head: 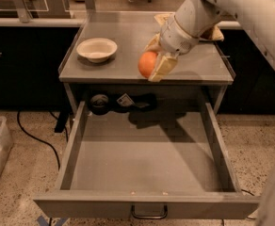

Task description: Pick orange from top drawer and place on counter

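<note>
End effector [154, 63] pinches the orange [147, 64] between its pale fingers [162, 66], holding it over the front edge of the counter [128, 36], a little right of the middle; the fruit is clear of the surface. Its arm [231, 4] reaches in over the back right corner, and a bowl [96, 49] sits near the left edge, well apart from the orange. Below the front edge the drawer [70, 149] stands pulled out, with dark objects [100, 102] at its back.

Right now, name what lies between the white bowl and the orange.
Only bare counter separates white bowl and orange in the camera view; the gripper holds it above the front edge.
</note>
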`<action>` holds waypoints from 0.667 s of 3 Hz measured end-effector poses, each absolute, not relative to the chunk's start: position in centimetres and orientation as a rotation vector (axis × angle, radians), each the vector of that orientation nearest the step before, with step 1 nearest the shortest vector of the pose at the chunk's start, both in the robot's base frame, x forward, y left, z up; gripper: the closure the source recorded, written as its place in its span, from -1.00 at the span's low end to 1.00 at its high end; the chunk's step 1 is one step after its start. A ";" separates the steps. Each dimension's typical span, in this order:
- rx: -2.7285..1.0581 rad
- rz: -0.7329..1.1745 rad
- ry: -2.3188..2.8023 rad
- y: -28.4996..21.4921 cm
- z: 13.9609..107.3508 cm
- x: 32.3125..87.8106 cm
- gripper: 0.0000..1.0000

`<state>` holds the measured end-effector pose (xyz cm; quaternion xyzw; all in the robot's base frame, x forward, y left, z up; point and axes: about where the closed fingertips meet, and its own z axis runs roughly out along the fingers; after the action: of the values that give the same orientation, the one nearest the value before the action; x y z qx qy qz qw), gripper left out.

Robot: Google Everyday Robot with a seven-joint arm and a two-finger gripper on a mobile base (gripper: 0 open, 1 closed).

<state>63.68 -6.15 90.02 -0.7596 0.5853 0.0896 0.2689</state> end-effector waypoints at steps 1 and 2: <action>-2.013 0.191 1.537 -5.8 93.1 65.1 1.00; -2.013 0.191 1.537 -5.8 93.1 65.1 1.00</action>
<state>65.09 -5.79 93.06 -0.7569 0.5780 0.0718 0.2963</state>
